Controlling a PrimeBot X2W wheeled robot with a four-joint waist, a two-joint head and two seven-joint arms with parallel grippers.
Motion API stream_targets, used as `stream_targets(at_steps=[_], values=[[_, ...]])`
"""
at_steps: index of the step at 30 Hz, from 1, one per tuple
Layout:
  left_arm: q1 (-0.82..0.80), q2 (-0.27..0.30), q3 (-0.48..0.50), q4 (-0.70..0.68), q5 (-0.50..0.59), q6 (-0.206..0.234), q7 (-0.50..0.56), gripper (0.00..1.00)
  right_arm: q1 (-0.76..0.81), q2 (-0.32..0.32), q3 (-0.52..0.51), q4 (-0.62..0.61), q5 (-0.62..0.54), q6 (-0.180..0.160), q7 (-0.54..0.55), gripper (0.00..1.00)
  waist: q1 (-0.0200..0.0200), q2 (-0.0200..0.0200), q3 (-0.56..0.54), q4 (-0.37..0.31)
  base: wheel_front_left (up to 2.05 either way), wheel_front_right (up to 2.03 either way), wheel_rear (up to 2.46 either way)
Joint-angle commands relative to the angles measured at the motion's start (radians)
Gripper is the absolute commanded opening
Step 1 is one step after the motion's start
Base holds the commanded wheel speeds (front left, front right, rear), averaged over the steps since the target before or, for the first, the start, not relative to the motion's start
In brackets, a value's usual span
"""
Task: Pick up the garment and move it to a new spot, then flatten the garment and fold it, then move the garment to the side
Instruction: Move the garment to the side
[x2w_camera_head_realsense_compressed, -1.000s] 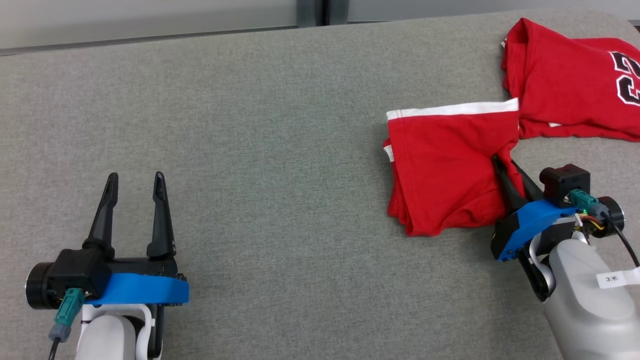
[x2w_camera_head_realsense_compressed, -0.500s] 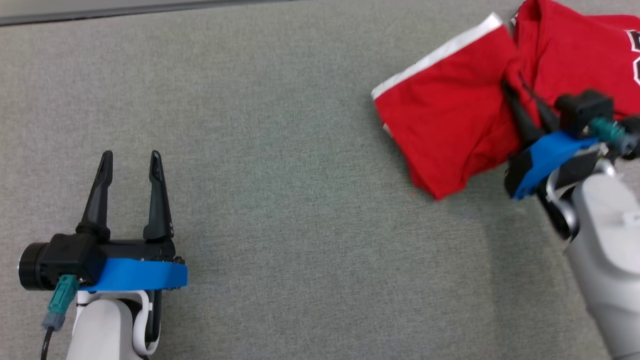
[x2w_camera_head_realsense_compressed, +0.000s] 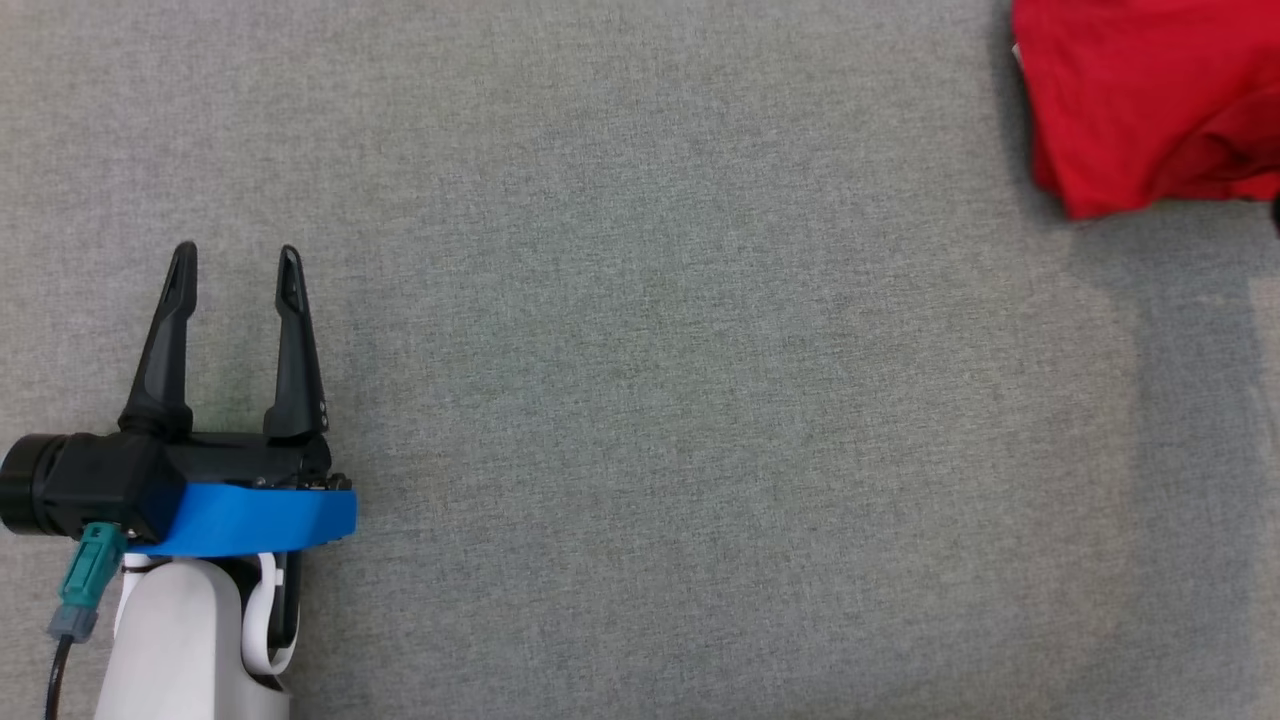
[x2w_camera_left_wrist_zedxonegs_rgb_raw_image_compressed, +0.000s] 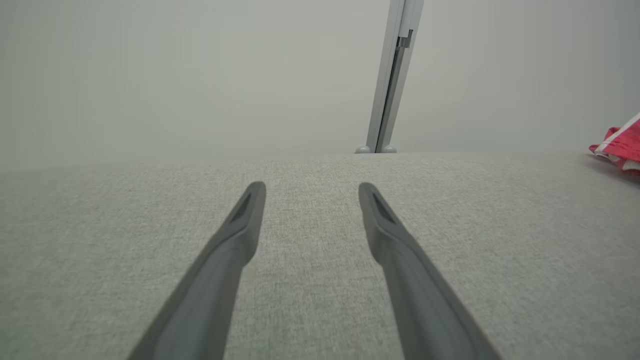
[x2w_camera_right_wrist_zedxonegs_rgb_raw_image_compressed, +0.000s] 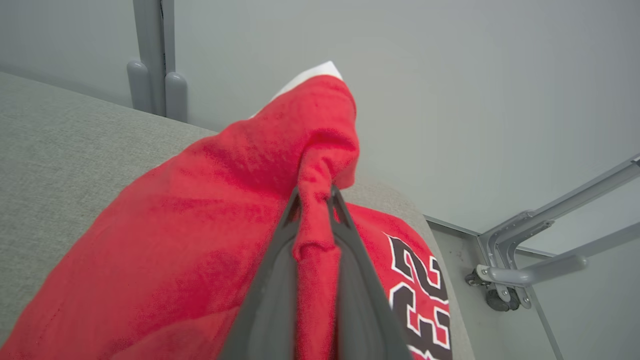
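One pinch of red cloth is all the right hand (x2w_camera_right_wrist_zedxonegs_rgb_raw_image_compressed: 314, 194) has: its two dark fingers are closed tight on a bunched ridge of the garment (x2w_camera_right_wrist_zedxonegs_rgb_raw_image_compressed: 190, 235), a red jersey with white trim. In the right wrist view the cloth falls away from that pinch in loose folds, raised, with another, numbered jersey lying on the grey counter (x2w_camera_right_wrist_zedxonegs_rgb_raw_image_compressed: 60, 135) near its far corner. In the head view the garment (x2w_camera_head_realsense_compressed: 1130, 100) sits at the upper right edge with a soft shadow beneath it, so that side probably hangs clear of the surface. The left hand (x2w_camera_head_realsense_compressed: 237, 255) is low at the left, well apart from the cloth, fingers spread and holding nothing.

The jersey looks light, soft and limp. From a single hold it will likely sag, swing and twist, and a thin pinch could slip. It will not break, but the knit may drag on the counter's fabric instead of sliding. For flattening, the better holds are probably two corners of one edge, at the shoulders or the hem, one per hand, so the cloth hangs straight.
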Motion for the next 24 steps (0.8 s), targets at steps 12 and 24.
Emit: stream_targets(at_steps=[12,24], values=[[-0.023,0.022,-0.013,-0.036,0.003,-0.001,-0.005,1.0,-0.067,-0.115,-0.106,0.098,-0.022,0.0,0.07,0.0,-0.0001,0.0,0.027,0.001,0.0,0.0,0.0],[-0.025,0.015,-0.01,-0.031,-0.003,-0.001,-0.004,1.0,-0.091,-0.05,-0.205,0.159,-0.189,0.0,0.096,1.0,-0.0001,0.0,0.028,0.009,0.0,0.0,0.0]])
